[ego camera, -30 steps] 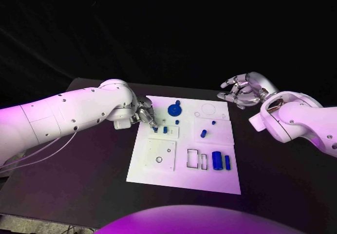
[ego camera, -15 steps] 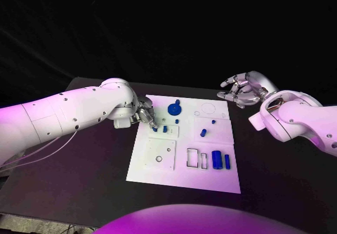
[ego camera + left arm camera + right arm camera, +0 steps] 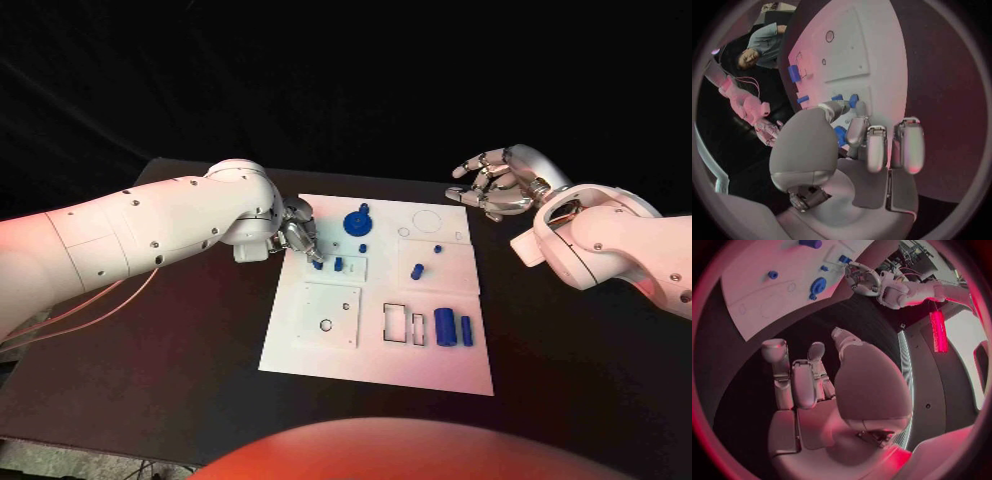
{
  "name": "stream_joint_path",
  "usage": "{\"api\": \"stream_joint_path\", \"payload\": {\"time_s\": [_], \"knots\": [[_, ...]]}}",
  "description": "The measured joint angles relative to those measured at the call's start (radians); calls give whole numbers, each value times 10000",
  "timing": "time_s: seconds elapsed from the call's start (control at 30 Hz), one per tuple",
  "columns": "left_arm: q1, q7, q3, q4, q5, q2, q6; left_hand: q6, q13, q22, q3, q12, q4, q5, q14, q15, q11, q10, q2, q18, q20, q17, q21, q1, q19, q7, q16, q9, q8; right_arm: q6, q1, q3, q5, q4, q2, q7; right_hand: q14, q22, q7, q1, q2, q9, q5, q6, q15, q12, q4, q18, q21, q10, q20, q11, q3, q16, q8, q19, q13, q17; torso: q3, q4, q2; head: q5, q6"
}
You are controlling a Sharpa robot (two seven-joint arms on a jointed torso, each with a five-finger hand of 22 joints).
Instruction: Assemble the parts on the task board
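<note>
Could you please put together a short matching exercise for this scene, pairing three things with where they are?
Things:
1. left hand
2. right hand
3. two blue cylinders

Places:
A. lying side by side near the task board's right edge
B. off the board, over the black table beyond its far right corner
C. at the board's left edge, fingers at a small blue part

Pairs: 1-C, 2-B, 3-A

Board (image 3: 378,355) mid-table (image 3: 173,400). Left hand (image 3: 299,238) over board's left edge, pinching part (image 3: 317,265). Right hand (image 3: 493,186) beyond board's far right corner, apart. Two parts (image 3: 453,328) near right edge.
</note>
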Motion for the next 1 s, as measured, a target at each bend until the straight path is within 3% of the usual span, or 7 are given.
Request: {"api": "stream_joint_path", "payload": {"time_s": [0.27, 0.4, 0.5, 1.0], "knots": [[-1, -56, -16, -56, -18, 79, 22, 3, 0, 0, -2, 0, -2, 23, 0, 0, 1, 0, 0, 0, 0, 0, 0, 0, 0, 3, 0, 55, 0, -1, 0, 3, 3, 4, -1, 2, 0, 0, 0, 0, 0, 0, 0, 0, 0, 0, 0, 1, 0, 0, 0, 0, 0, 0, 0, 0, 0, 0, -5, -2, 2, -14, -34], [-3, -84, -24, -85, -29, 112, 28, 18, 0, 0, -58, 0, -58, 578, -1, 1, 0, 4, 48, 0, -37, 0, 0, -56, 37, 18, 0, 145, 0, -1, 0, 2, 4, 4, -1, 3, 0, 0, 0, 0, 0, 0, 0, 0, 0, 0, 0, 0, 0, 0, 0, 0, 0, 0, 0, 0, 1, 0, -5, -4, 4, -14, -49], [-3, -100, -38, -97, -40, 132, 29, 19, 0, 0, -81, 0, -81, 802, 0, 1, -22, 55, -33, 0, -37, 0, 0, -137, 37, 19, 0, 180, 0, -1, 0, 2, 5, 3, -1, 4, 0, 0, 0, 0, 0, 0, 0, 0, 0, 0, 0, 0, 0, 0, 0, 0, 0, 0, 0, 0, 0, 0, -6, -3, 4, -18, -62], [4, -118, -76, -154, -53, 192, 22, 38, 0, 0, -81, 0, -81, 874, 38, -37, -21, 55, -68, 1, -75, 8, 0, -357, -1, 33, 0, 197, 14, -1, 0, 0, 13, -3, 2, 12, 0, -8, -20, 0, 0, -4, 0, -20, 0, 0, 0, 0, -38, 0, 0, 0, 0, 0, -1, 0, -10, 0, -6, 7, 2, -40, -87]]}}
